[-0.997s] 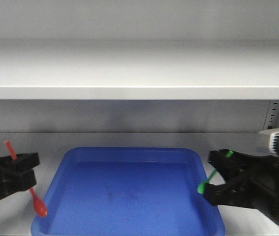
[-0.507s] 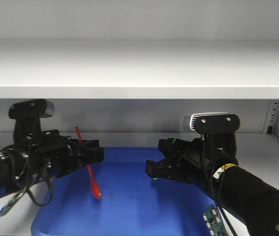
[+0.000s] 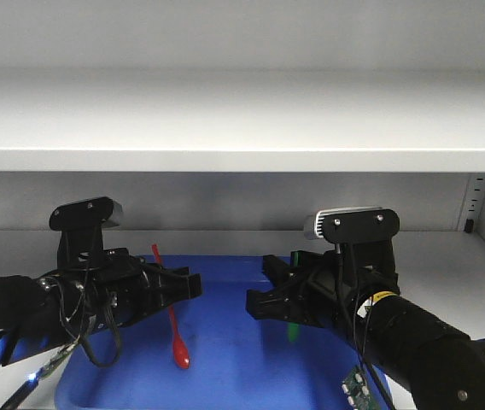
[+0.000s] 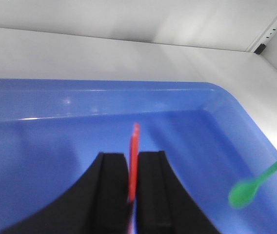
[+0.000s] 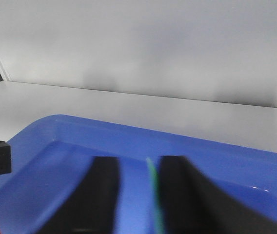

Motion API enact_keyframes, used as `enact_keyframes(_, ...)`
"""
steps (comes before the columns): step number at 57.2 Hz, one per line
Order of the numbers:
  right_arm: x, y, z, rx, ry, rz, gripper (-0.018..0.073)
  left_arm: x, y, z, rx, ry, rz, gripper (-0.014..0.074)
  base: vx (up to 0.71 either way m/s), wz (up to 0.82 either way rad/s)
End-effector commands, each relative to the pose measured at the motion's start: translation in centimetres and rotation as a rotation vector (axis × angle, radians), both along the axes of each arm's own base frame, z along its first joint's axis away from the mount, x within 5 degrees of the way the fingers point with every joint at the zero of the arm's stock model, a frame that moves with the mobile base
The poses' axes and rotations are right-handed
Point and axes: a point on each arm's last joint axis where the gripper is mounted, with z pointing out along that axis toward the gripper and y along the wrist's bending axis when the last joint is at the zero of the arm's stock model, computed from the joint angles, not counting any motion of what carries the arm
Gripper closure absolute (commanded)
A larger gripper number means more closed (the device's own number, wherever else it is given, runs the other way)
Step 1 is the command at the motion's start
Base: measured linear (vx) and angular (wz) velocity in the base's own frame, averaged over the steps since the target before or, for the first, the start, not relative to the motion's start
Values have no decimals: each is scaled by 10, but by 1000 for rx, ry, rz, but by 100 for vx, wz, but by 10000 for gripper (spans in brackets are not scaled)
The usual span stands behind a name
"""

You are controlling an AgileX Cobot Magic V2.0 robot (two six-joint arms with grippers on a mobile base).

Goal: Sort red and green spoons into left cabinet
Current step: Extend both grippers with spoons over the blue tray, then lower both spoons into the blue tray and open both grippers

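Both grippers are over the blue tray (image 3: 225, 272) on the lower shelf of the grey cabinet (image 3: 242, 120). My left gripper (image 3: 187, 286) is shut on the red spoon (image 3: 172, 329), which hangs with its bowl down just above the tray floor. In the left wrist view the jaws (image 4: 132, 157) pinch the red handle (image 4: 134, 146). My right gripper (image 3: 260, 301) is open, and the green spoon (image 3: 294, 331) stands upright below it. In the right wrist view the green handle (image 5: 153, 190) lies between the parted fingers (image 5: 138, 163), next to the right one. It is no longer held.
The upper shelf overhangs both arms. The cabinet's back wall (image 5: 138, 48) is close behind the tray, and perforated side rails (image 3: 475, 205) stand at the edges. The green spoon's bowl (image 4: 243, 192) shows at the right of the left wrist view.
Both arms have moved from the tray's sides inward over its middle and lower. The green spoon is now upright below the right gripper.
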Motion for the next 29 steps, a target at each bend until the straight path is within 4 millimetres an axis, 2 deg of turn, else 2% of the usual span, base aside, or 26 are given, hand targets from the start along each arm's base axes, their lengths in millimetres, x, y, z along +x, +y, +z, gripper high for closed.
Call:
enact_keyframes(1, -1, -4, 32, 42, -155, -25, 24, -3, 3, 26, -13, -90, 11, 221, 0, 0)
enact_keyframes(7, 0, -5, 32, -32, -191, -17, -73, -2, 5, 26, 74, -150, 0, 96, 0, 0)
enact_keyframes(12, -1, -5, 33, -159, -252, 1, -99, -1, 8, 29, 164, -221, 1, 28, 0, 0)
enact_keyframes(21, -3, -6, 34, -360, -328, 36, -81, -4, 15, 41, 308, -366, 7, 5, 0, 0)
enact_keyframes(29, -5, -9, 36, -353, -312, 16, -52, -6, 19, 47, 394, -436, -14, 10, 0, 0)
